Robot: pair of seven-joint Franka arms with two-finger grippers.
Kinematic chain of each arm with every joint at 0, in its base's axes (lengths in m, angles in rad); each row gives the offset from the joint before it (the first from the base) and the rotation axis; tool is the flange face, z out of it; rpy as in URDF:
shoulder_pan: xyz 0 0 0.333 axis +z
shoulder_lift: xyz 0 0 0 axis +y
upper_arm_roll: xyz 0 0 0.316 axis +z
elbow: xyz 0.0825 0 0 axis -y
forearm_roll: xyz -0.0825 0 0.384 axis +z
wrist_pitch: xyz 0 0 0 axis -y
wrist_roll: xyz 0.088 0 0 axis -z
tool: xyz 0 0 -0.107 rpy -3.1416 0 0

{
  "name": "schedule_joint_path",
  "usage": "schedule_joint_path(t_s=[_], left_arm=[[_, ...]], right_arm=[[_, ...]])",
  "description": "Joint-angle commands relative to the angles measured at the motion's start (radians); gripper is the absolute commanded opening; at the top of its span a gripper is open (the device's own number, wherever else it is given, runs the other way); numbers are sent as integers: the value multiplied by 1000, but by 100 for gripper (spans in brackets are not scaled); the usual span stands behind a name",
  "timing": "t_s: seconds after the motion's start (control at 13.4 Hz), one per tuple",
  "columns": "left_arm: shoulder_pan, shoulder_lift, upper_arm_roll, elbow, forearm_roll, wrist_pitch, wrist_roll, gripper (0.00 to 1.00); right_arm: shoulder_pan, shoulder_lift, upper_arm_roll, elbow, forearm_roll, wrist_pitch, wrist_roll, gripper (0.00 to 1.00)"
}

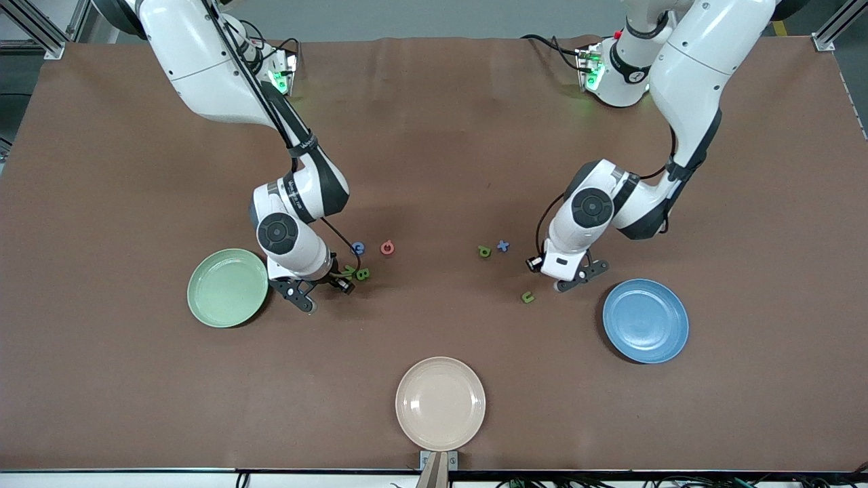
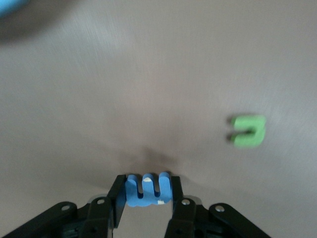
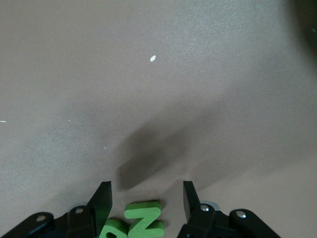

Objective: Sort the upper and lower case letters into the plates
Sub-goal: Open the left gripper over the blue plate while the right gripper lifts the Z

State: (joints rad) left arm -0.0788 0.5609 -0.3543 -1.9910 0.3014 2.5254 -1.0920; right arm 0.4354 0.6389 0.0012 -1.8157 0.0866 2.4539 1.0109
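The left gripper (image 2: pixel 147 191) is low over the counter (image 1: pixel 434 135), just beside the blue plate (image 1: pixel 645 320) on the side toward the right arm's end. Its fingers (image 2: pixel 118 198) are clamped on a blue letter (image 2: pixel 148 189), a comb-shaped piece with three prongs that sits squarely between the two pads. In the left wrist view a green hooked letter (image 2: pixel 249 131) lies flat on the counter a short way off from this gripper, untouched; in the front view it shows just beside the gripper toward the front camera. Farther from that camera than the left gripper, a green letter (image 1: pixel 484 251) and a blue cross-shaped letter (image 1: pixel 502 246) lie side by side, close together, toward the middle of the counter.

The right gripper (image 3: pixel 146 203) is low over the counter beside the pale green plate (image 1: pixel 227 287), on the side toward the left arm's end. Its fingers (image 3: pixel 103 203) stand apart, with a green angular letter (image 3: pixel 142 219) lying between them, not gripped; a second green letter (image 3: pixel 114 230) touches it right by one finger. Farther from the front camera than this gripper, a blue letter (image 1: pixel 358 248) and the red ring-shaped letter (image 1: pixel 387 248) lie near each other.

The cream-beige plate (image 1: pixel 440 402) sits at the counter edge nearest the front camera, well apart from both grippers.
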Motion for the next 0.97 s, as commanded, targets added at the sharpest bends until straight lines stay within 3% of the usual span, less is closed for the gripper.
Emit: schedule_joint_path(t_s=[0.0,0.3,0.45,0.52,0.6,0.75,0.9], left_arm=[[83,-67,2,26,36,-23,44,0],[262,-18,2,121,140,-25,173,0],[292,40,3,171,151,-25,207,1],[292,69,18,196,151,-25,210,7],[291,88,40,217,151,-25,208,27],[291,83,41,213,150,-27,190,100],[291,71,41,210,147,-52,185,100]], right_arm=[[23,11,-9,10,-7,7,21,66],[48,10,-10,1,-7,-4,21,66],[51,10,-12,-1,-8,-6,25,66],[49,10,-14,-1,-8,-6,25,66],[48,10,-15,-1,-10,-6,25,66],[40,10,-14,-1,-34,-4,25,66],[42,10,-14,-1,-34,-4,26,66]])
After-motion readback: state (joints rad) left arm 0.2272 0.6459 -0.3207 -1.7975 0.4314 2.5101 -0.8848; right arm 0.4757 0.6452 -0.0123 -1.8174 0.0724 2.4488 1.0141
